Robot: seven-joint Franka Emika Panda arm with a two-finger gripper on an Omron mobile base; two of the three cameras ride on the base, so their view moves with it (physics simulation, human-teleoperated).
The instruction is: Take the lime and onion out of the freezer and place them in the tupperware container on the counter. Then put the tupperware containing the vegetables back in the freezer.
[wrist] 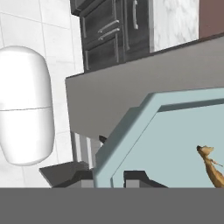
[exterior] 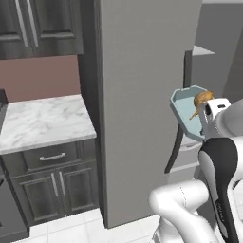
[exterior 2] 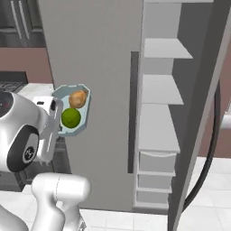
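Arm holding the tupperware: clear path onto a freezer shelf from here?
Probably yes. The freezer door is open, its shelves look bare, and nothing shows between them and the tupperware, held to their left.

I see my gripper (wrist: 109,178) clamped on the rim of the pale blue-grey translucent tupperware container (wrist: 166,144). The orange-yellow onion (wrist: 212,168) lies inside it at right. Beyond are dark grey cabinets (wrist: 109,30) under the white marble counter (wrist: 173,19).

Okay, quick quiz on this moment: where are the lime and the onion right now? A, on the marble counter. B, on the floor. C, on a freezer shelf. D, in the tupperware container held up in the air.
D: the lime and the onion sit in the tupperware container, which the gripper holds off the counter beside the open freezer.
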